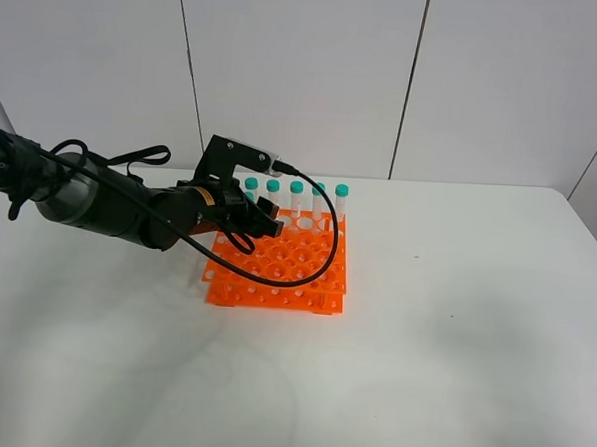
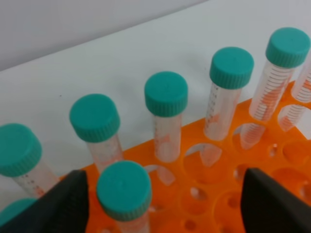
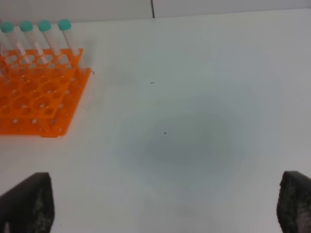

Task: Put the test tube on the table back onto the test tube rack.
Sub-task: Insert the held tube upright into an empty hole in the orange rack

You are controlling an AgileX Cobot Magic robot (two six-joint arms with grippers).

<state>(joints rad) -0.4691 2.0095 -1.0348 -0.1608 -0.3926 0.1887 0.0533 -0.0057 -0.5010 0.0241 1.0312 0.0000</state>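
Teal-capped clear plastic test tube [image 2: 124,194] stands upright in the bright orange plastic test tube rack [image 1: 281,263], in a hole one row nearer than the far row, at the rack's left end. Left gripper [image 2: 163,194] hangs over that corner with its jaws spread wide; the tube sits between the dark fingers [image 2: 63,204], just beside one and apart from the other, not clamped. Row of like teal-capped tubes [image 1: 296,195] fills the rack's far edge, all upright. Rack rests on the plain white matte table [image 1: 454,322], left of centre. Right gripper [image 3: 165,204] hovers over bare tabletop well right of the rack, its jaws wide apart, holding nothing. White panelled wall [image 1: 306,74] stands behind.
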